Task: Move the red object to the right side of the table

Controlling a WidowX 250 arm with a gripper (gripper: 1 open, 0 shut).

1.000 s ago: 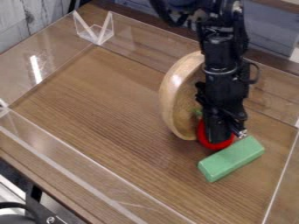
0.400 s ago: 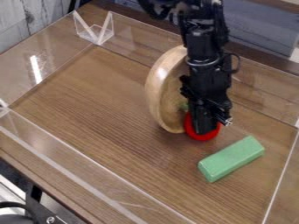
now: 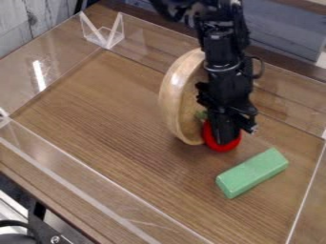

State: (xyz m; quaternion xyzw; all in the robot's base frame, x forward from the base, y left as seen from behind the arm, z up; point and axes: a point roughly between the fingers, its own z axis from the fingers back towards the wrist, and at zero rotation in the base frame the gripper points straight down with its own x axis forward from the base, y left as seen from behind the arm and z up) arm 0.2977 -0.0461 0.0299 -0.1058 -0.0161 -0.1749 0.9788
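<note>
Since a second ago the black tool [image 3: 226, 139], clamped on the small glossy red strawberry toy [image 3: 223, 143], slid left from the green rectangular block [image 3: 251, 172] (tilted wooden bowl [image 3: 177, 95] just beside).

1. One red strawberry toy [image 3: 223, 143], right of the worktop's middle.
2. One wooden bowl [image 3: 178, 95], tipped on its rim.
3. One green block [image 3: 251, 172], by the right edge.
4. One robot arm [image 3: 219, 48], with one pair of jaws.
5. One worktop [image 3: 102, 124], with clear walls on its edges.
</note>
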